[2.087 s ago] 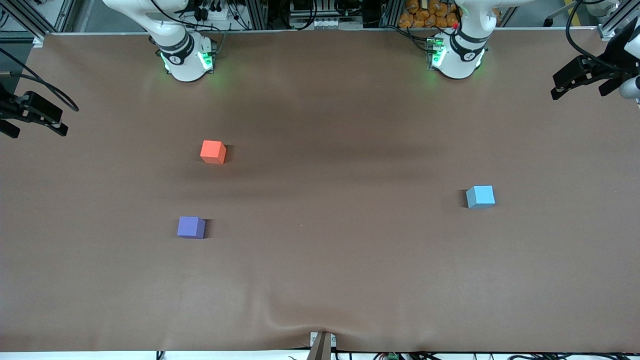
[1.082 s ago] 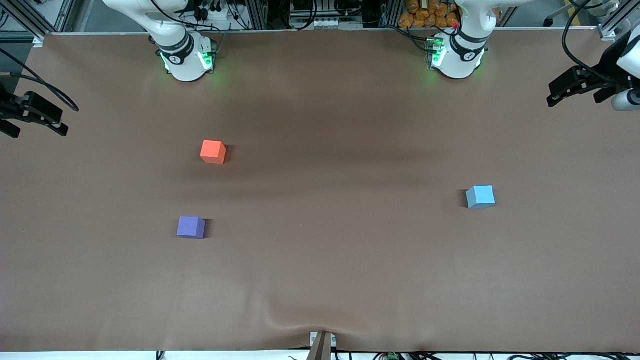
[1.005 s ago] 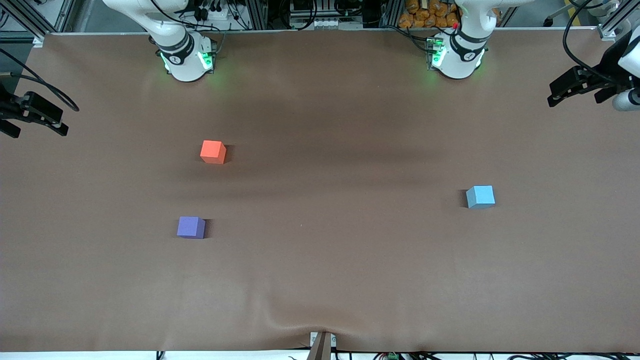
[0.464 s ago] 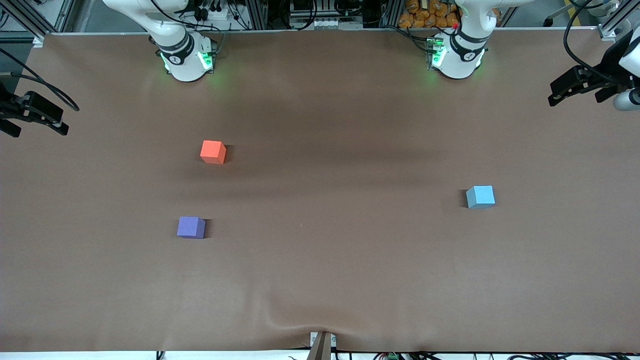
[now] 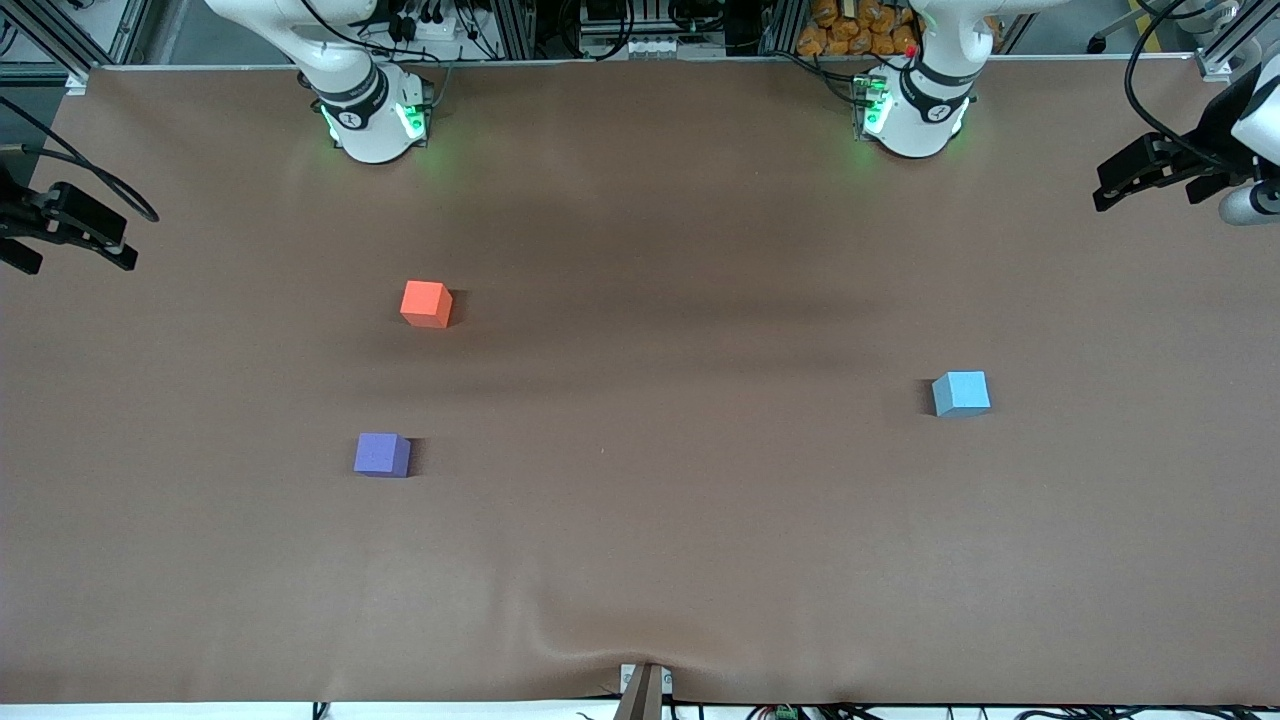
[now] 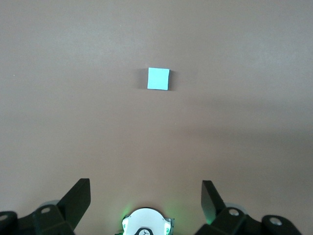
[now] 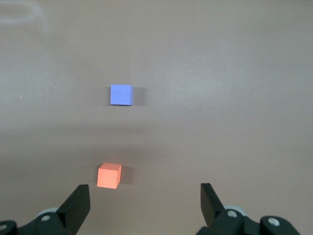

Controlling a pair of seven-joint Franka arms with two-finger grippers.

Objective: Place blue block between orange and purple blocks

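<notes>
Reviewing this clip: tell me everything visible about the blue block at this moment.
The blue block is a small, light sky-blue cube with a matte, uniform surface and crisp edges. It sits flat and upright on the brown table cover, toward the left arm's end, far apart from the other two cubes. Nothing touches it except the cover. In the left wrist view it shows as a plain square top face, with a shadow on both its left and right sides.

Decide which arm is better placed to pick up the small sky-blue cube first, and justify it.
Left. The small sky-blue matte cube lies toward the left arm's end of the table, and the open left gripper already has it in its wrist view. The open right gripper waits at its own end.
</notes>
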